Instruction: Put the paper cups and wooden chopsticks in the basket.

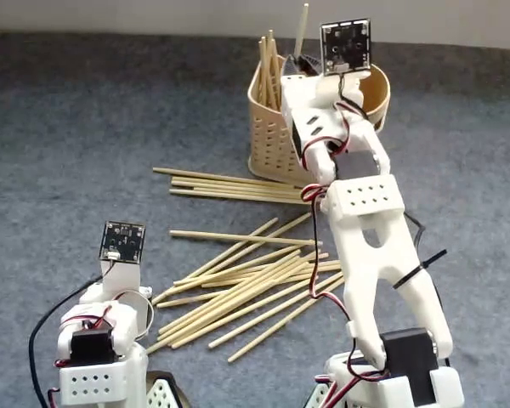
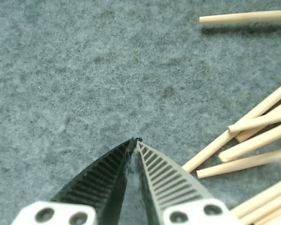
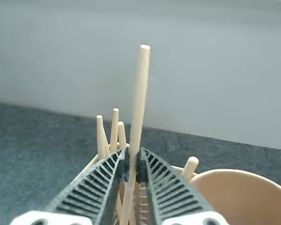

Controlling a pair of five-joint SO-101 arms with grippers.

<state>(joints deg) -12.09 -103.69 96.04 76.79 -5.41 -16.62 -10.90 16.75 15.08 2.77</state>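
The right gripper (image 3: 133, 157) is clamping a chopstick (image 3: 141, 89) upright above the basket (image 1: 268, 155), likely to drop it in, while the left gripper (image 2: 136, 141) is hanging closed beside loose chopsticks (image 1: 246, 276).

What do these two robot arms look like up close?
The left arm and right arm are white plastic with black motors, red and black cables, and a square black camera board each. The left gripper and right gripper have pointed, ribbed fingers.

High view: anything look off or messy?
Yes: many loose chopsticks lie scattered and crossing on the grey mat in front of the basket, not in it. None looks broken. The right gripper holds one chopstick upright over the basket.
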